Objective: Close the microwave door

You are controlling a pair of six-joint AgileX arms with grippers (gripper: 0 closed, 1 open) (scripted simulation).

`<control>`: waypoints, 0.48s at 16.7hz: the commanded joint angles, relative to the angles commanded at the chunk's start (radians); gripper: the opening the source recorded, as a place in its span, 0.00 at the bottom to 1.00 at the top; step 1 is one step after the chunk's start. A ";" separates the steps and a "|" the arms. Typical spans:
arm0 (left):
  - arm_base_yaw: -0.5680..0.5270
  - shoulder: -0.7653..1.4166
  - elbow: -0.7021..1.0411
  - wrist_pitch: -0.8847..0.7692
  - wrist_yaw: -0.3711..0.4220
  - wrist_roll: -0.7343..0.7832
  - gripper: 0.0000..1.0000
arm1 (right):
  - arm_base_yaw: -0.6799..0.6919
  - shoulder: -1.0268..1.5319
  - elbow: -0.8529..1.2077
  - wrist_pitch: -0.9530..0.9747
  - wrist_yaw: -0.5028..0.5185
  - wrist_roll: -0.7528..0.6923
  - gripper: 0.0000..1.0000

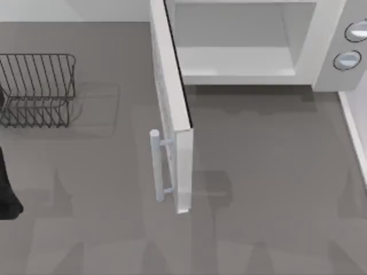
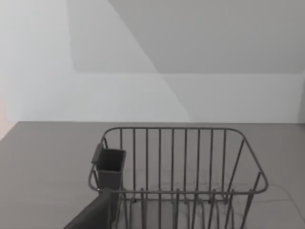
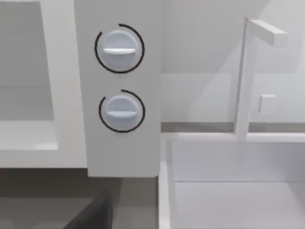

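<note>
- Top view: the big white box-shaped microwave (image 1: 252, 43) stands at the far edge of the grey bench (image 1: 275, 189), toward its right corner, with its pale cavity exposed.
- The large flat white microwave door (image 1: 172, 97) stands wide open, swung out from the cavity's left side toward the bench's middle, its dark inner edge facing right and its pale cylindrical bar handle (image 1: 156, 166) on the left face.
- A dark wire rack (image 1: 37, 89) sits near the bench's left edge, well apart from the door.
- A black part of the left arm (image 1: 7, 189) shows at the left edge; whether either arm's jaws are open or closed cannot be told.
- Left wrist view: the wire rack (image 2: 178, 174) shows closer, with a small dark rectangular cup (image 2: 110, 167) hung on one end.
- Right wrist view: two round grey-blue knobs (image 3: 119, 47) sit one above the other on the microwave's side panel (image 3: 119, 148), beside a white tray-like frame (image 3: 228, 181).
</note>
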 joint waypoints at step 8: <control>-0.048 0.194 0.148 -0.165 0.048 0.095 1.00 | 0.000 0.000 0.000 0.000 0.000 0.000 1.00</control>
